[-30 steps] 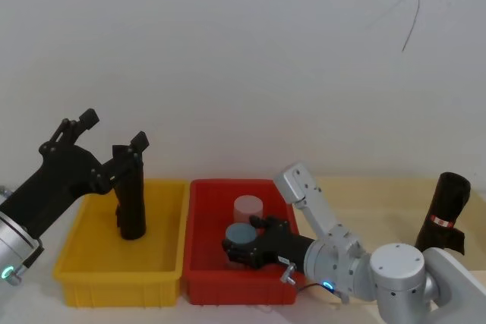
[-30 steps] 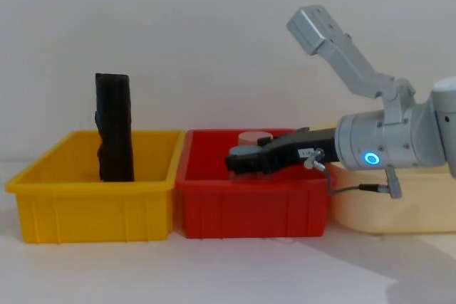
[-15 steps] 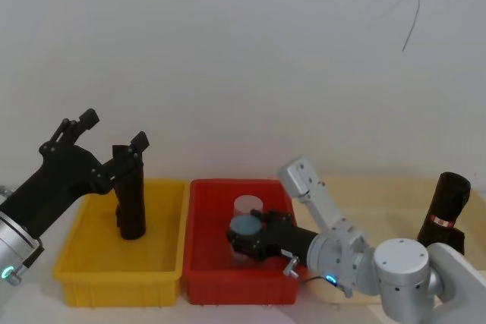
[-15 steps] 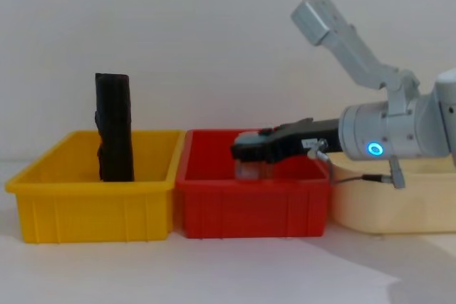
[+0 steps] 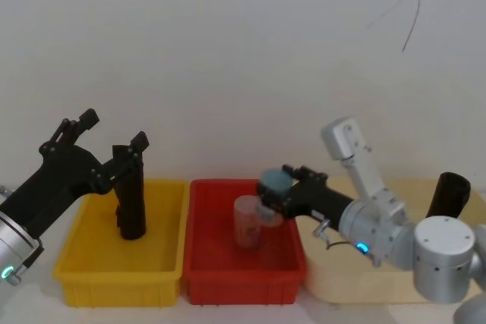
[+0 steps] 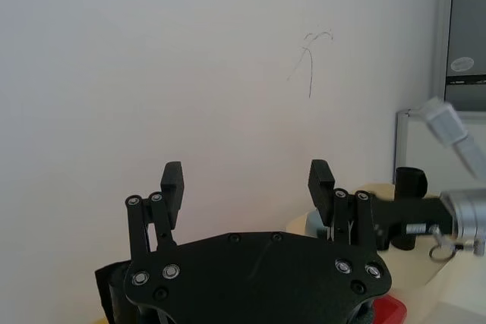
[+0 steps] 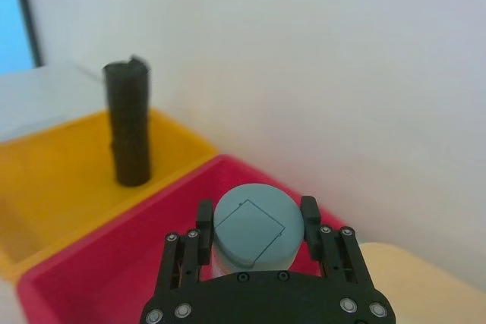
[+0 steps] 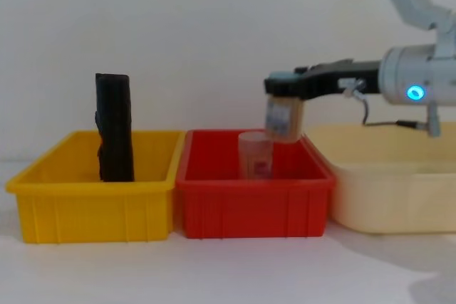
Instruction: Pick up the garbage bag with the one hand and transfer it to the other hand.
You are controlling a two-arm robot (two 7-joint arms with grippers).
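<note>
**Right gripper lifts a jar; bag still untouched**

The right gripper (image 8: 283, 89) is clamped on a teal-lidded jar (image 8: 283, 120). It is now raised above the red bin (image 8: 253, 208), where a second ago it sat low inside. The garbage bag (image 5: 448, 193) stands well behind its wrist, ungrasped. The left gripper (image 5: 114, 130), spread wide, has stayed beside the black upright piece (image 5: 129, 196). By my judgement, carrying the jar over to the cream bin comes next.
</note>
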